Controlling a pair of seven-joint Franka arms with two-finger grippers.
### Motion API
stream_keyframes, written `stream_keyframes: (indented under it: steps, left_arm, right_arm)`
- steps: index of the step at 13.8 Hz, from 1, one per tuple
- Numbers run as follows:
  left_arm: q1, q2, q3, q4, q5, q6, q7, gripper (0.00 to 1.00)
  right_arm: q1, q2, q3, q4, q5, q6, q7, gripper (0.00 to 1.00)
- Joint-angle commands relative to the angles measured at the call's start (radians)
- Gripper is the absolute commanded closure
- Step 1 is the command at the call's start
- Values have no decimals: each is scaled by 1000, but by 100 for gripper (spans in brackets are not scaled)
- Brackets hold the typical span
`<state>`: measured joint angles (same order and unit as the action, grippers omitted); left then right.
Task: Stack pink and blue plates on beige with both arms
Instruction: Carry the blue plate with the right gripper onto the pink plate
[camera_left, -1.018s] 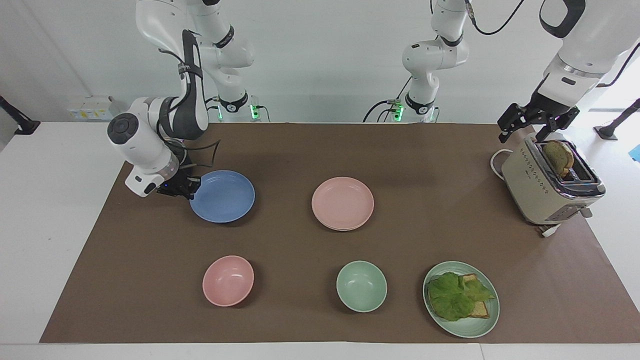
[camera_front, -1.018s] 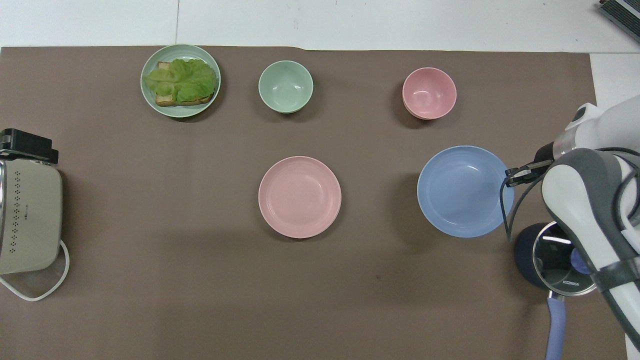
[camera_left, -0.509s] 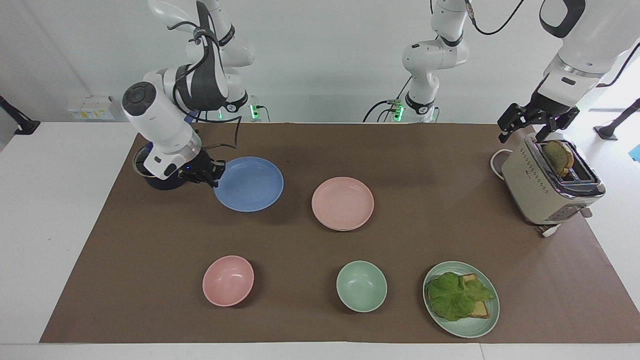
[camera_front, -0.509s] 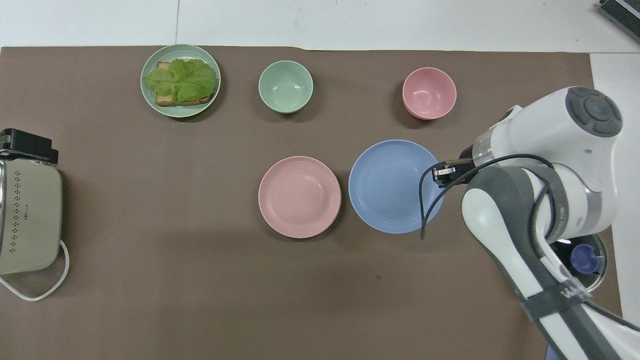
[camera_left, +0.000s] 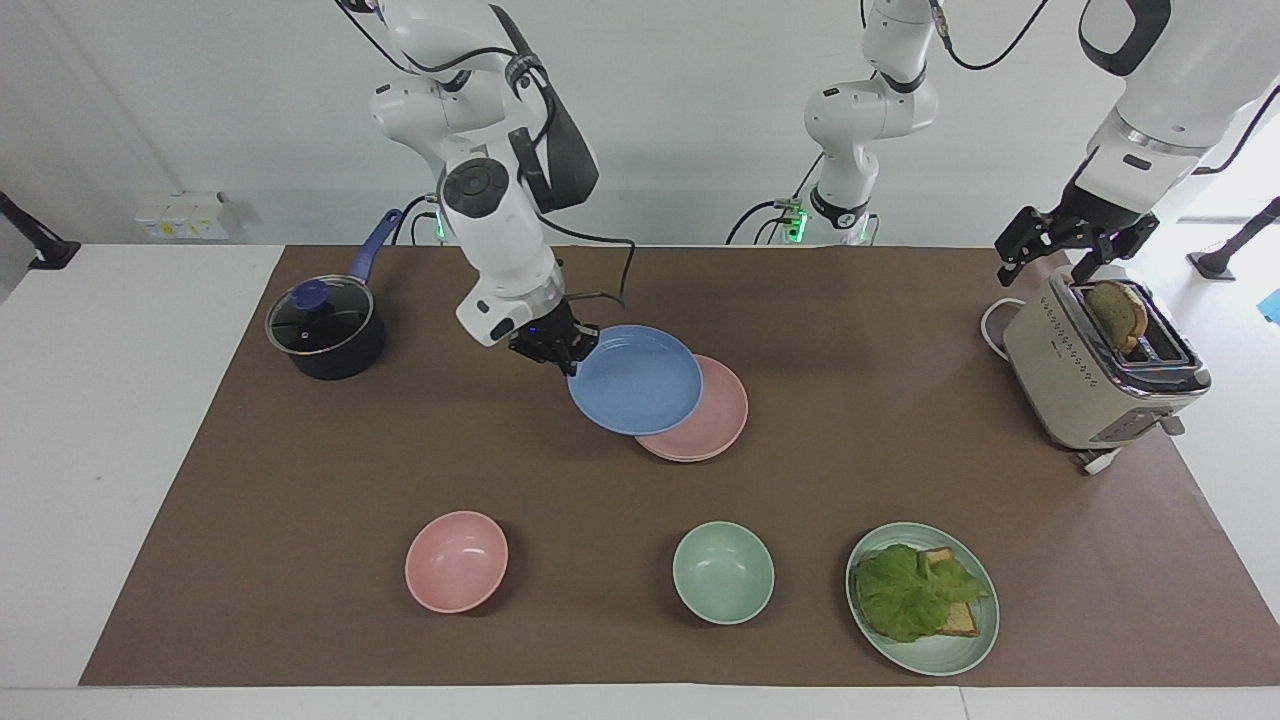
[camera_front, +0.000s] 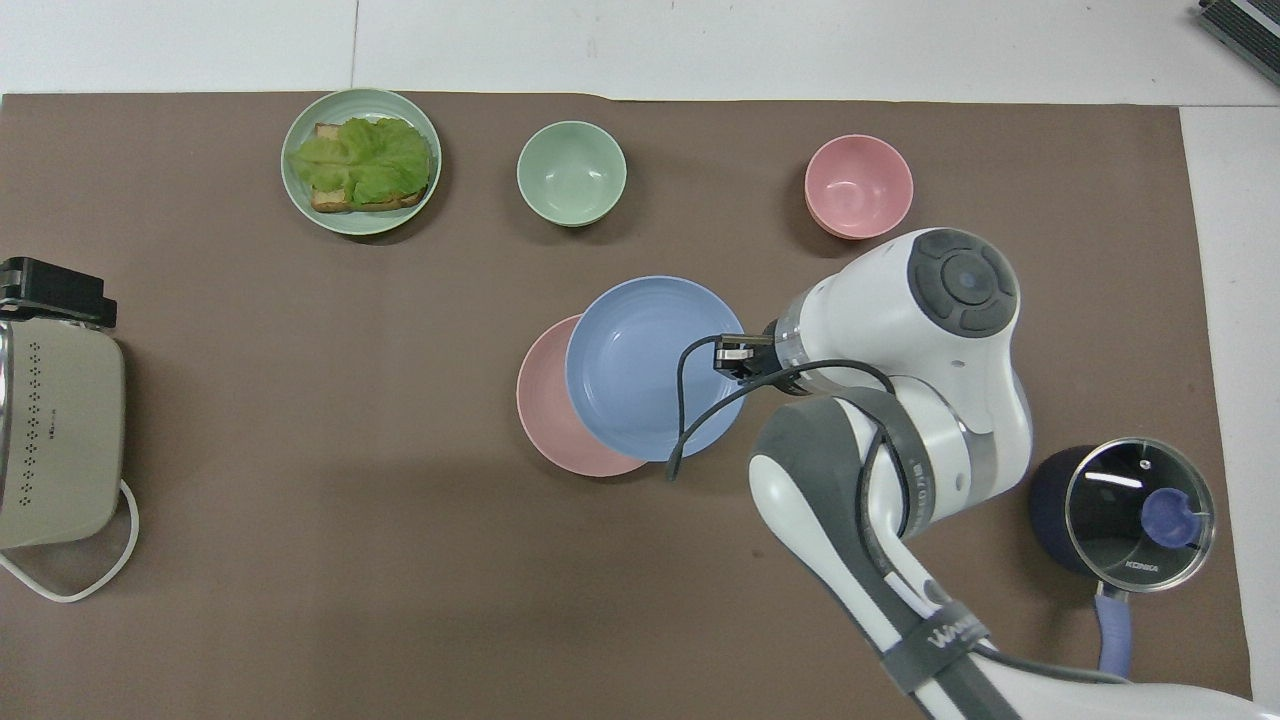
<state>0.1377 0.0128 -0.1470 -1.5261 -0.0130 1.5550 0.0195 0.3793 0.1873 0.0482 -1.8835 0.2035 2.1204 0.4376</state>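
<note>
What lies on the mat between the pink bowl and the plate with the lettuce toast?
Only the green bowl lies between the pink bowl and the lettuce plate, standing apart from both. The overhead view shows this row best.

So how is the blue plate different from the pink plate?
The blue plate is up in the air, tilted, gripped at its rim by the right hand; the pink plate lies flat on the table, partly covered by the blue plate. Both are round, shallow and the same size.
</note>
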Motion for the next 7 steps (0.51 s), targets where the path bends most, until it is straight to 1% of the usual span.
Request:
stream_keyframes:
  steps: [1, 4, 6, 7]
  left_arm:
    - [0, -5, 1, -3, 11, -13, 0, 0]
    - [-1, -5, 1, -3, 13, -13, 0, 0]
    - [-1, -5, 1, -3, 11, -13, 0, 0]
    - [0, -5, 1, -3, 13, -13, 0, 0]
  right_arm:
    - [48, 37, -2, 3, 31, 53, 51, 100]
    - [58, 67, -1, -2, 31, 78, 62, 100]
    - [79, 96, 9, -6, 63, 145, 69, 100]
    - [78, 104, 9, -6, 65, 151, 64, 100]
